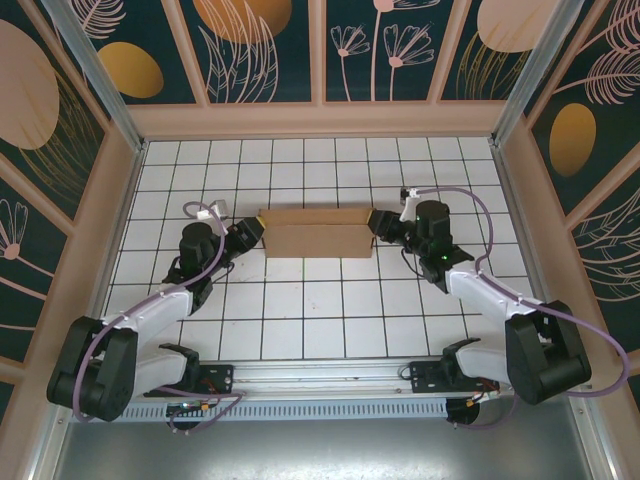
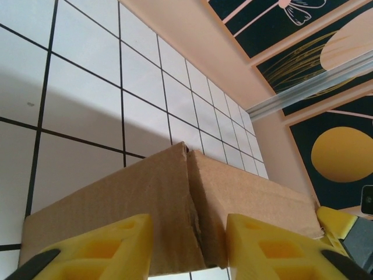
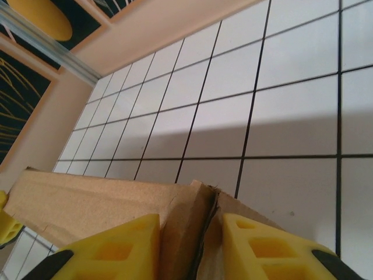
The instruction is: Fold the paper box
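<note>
Top external | white gridded table [image 1: 320, 310] — floral walls [image 1: 260, 50] | paper box [image 1: 318, 232] mid-table

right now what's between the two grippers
The box fills the whole stretch. The top view shows the left gripper at one end and the right gripper at the other.

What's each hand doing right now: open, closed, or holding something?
Left hand: closed on the paper box's left end.
Right hand: closed on its right end.
</note>
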`<action>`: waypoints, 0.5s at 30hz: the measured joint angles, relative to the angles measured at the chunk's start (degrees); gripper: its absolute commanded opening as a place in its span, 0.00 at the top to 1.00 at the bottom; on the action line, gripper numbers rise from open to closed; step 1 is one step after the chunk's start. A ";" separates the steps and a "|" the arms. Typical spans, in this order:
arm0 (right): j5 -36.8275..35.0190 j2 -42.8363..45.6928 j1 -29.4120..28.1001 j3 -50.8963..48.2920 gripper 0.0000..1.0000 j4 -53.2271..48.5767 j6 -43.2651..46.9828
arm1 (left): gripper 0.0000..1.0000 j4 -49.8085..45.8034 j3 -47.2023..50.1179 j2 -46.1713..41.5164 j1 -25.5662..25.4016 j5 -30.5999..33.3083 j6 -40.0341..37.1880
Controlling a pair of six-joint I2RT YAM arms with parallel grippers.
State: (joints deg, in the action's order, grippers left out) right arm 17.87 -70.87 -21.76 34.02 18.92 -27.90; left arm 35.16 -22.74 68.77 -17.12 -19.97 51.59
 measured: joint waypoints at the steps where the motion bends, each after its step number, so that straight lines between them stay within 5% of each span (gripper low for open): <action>1: 0.35 -0.48 0.02 0.94 0.72 -1.05 -0.59 | 0.69 0.68 -0.15 0.42 0.24 -0.59 0.81; 15: 1.73 -10.80 1.18 18.82 0.73 -11.52 -1.49 | 0.79 2.51 -11.23 7.61 2.03 4.09 4.63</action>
State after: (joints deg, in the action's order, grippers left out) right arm 19.59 -81.67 -20.58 52.84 7.40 -29.39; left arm 37.67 -33.98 76.38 -15.09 -15.88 56.23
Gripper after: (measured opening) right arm 0.270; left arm 0.228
